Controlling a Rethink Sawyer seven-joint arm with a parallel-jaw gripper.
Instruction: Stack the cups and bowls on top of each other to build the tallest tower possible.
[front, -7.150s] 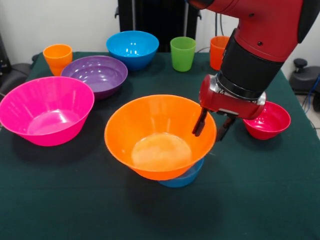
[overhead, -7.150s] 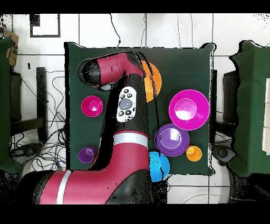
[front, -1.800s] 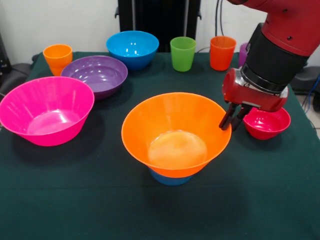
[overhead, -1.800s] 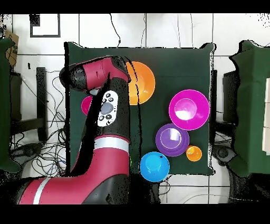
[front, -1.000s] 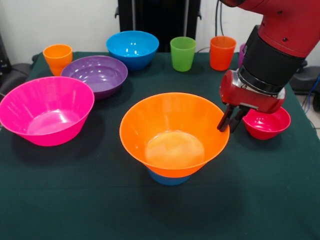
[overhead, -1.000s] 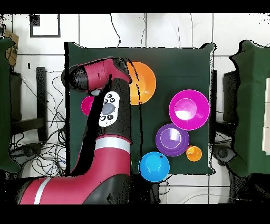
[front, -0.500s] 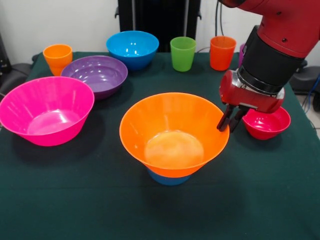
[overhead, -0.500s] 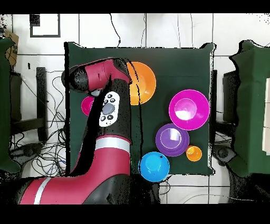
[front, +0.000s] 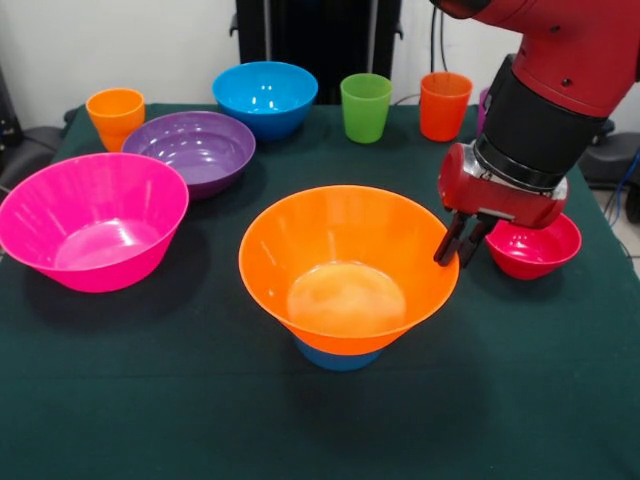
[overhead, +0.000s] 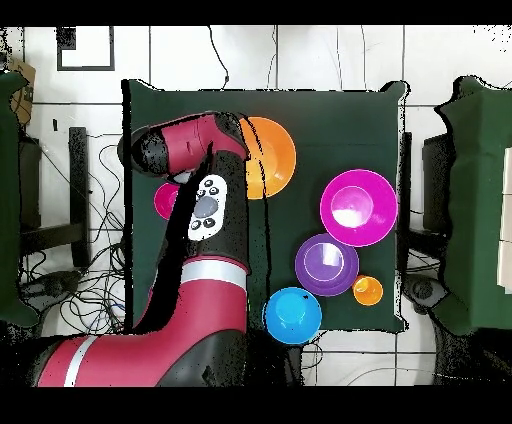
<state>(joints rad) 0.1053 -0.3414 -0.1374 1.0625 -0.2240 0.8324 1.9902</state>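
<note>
— Can you read any writing, label or number anywhere?

— No. Neither view shows a legible word, brand, number or sign.

— Not even on the arm's button pad (overhead: 206, 206)?

— It shows round buttons seen from overhead, but any marks on them are too small to read.

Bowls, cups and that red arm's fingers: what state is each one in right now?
Large orange bowl: upright, empty, perched on the small light-blue bowl.
Gripper: fingers pinched close together at the orange bowl's rim.
Large pink bowl: upright, empty.
Purple bowl: upright, empty.
Blue bowl: upright, empty.
Small red bowl: upright, partly behind the gripper.
Yellow-orange cup, green cup, red-orange cup: upright, unstacked.
</note>
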